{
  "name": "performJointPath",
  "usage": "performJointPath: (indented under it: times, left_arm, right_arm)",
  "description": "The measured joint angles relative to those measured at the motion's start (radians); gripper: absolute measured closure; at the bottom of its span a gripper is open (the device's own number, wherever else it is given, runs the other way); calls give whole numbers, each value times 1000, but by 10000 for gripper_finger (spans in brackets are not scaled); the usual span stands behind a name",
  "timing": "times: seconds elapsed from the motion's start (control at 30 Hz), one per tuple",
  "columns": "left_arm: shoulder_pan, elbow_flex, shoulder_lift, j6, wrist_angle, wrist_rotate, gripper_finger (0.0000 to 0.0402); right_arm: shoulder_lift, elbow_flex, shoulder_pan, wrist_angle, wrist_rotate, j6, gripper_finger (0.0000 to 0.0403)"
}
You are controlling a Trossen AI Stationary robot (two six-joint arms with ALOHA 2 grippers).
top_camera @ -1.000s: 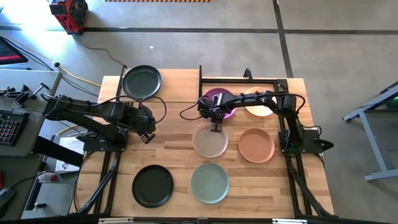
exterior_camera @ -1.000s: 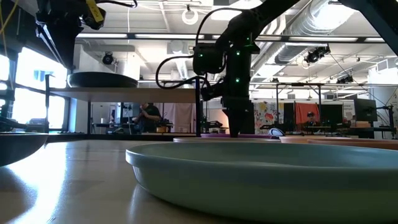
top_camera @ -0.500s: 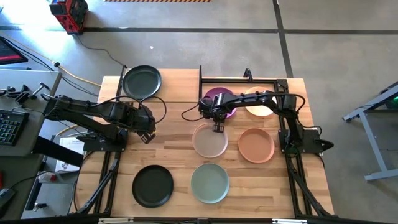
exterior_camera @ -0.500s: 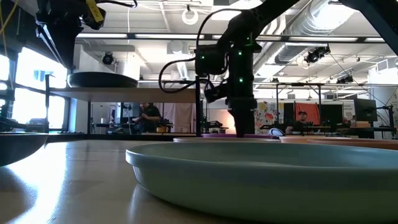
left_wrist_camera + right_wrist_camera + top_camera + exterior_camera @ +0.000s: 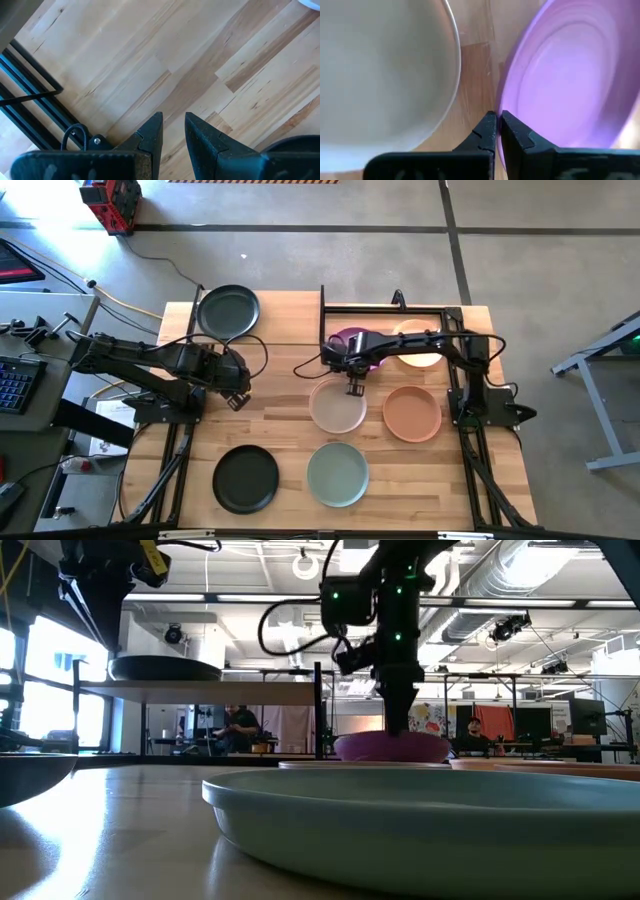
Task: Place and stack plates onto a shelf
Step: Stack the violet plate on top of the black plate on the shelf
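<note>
Seven plates show from above as the right hand [image 5: 352, 387] pinches the near rim of the purple plate [image 5: 352, 340], its fingers pressed tight on the thin edge and the plate tipped clear of the desk [image 5: 280, 430] in the low view. The purple plate sits just beside the cream plate [image 5: 418, 344], inside the black bars at the desk's far right corner.

The grip is the worry. A rim held by so narrow a bite could slip or swing as the arm travels, and a tilted plate might clip the cream plate beside it or the beige plate [image 5: 337, 406] just in front of it. A knock against the black bars is another risk, judged from how close they stand.

The count by colour: two black, one purple, one cream, one beige, one terracotta [image 5: 412, 413], one sage green [image 5: 337, 473]. One black plate [image 5: 228, 311] already rests on the shelf [image 5: 190, 330], well left of the purple plate; the second black plate [image 5: 246, 478] lies on the desk beside the sage green one.

The left hand [image 5: 236, 397] waits over bare desk well left of the purple plate, its fingers slightly apart and holding nothing.
</note>
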Motion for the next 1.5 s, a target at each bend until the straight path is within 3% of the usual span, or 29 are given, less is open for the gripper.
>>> performJointPath:
  times: [0.7,1.2,1.5]
  left_arm:
    - [0,0,0,-7,21,0,330]
    - [0,0,0,-10,24,0,330]
    - [89,0,-1,19,109,65,330]
  right_arm:
    - [-136,0,63,-47,58,93,403]
    - [-163,0,106,-98,92,124,403]
    - [-195,0,143,-141,123,151,403]
